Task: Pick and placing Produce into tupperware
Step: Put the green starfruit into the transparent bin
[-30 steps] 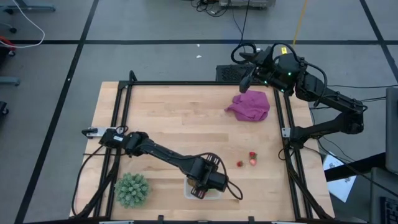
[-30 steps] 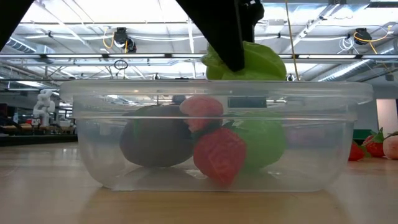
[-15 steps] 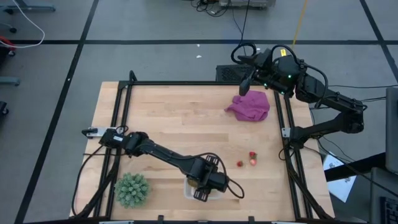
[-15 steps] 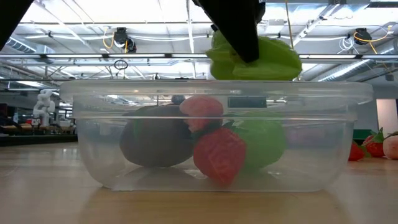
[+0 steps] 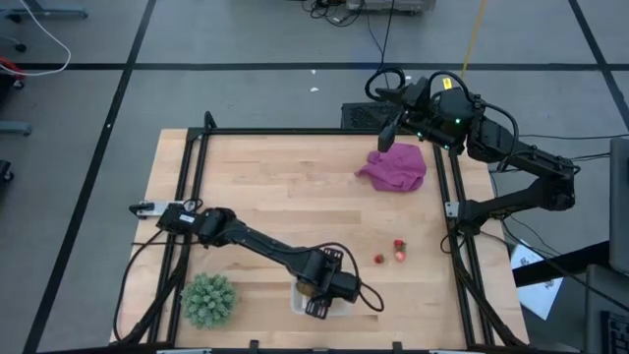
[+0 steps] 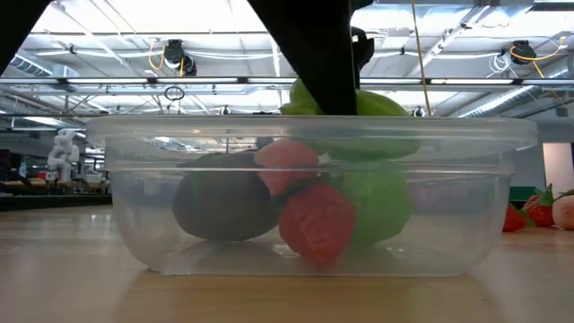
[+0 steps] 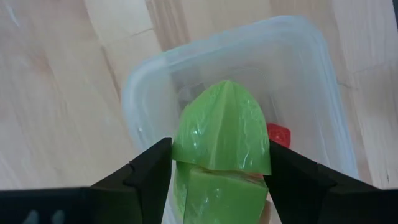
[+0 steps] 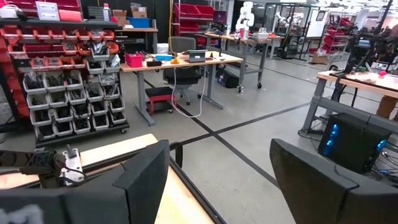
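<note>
I am holding a light-green piece [image 7: 222, 149] in my left gripper [image 7: 221, 163], clamped tight, right over the tupperware [image 5: 298, 302] at the table's near edge. Next I am letting go gently. My right gripper [image 8: 217, 180] is waiting far right, fingers apart.

Legible text: none found.
I checked all four views; no label, brand, number or sign reads clearly on any object, arm or background fixture.
</note>
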Robot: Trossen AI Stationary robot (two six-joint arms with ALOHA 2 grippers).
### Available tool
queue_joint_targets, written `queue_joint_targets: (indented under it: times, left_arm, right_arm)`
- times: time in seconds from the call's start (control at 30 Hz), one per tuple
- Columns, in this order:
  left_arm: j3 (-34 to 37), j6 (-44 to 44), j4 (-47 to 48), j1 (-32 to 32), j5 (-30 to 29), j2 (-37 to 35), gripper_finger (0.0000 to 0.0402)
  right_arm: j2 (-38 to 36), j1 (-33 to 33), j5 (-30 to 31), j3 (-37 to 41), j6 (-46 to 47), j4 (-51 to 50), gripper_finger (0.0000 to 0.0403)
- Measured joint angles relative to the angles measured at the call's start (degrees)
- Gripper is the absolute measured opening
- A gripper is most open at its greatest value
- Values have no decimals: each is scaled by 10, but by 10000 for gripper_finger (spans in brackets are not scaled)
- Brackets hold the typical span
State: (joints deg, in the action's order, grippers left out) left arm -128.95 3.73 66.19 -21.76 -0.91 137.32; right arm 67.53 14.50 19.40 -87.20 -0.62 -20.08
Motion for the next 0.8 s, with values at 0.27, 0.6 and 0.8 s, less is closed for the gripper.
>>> queue_joint_targets:
  times: [0.27,0.6,0.8]
  left_arm:
    - [0,0,1,3,9,0,228]
    - [0,-1,1,9,11,0,253]
    - [0,-1,3,11,10,0,280]
  right_arm:
    - [0,0,0,0,4,0,267]
    - [0,0,0,0,5,0,267]
    - [0,0,0,0,5,0,267]
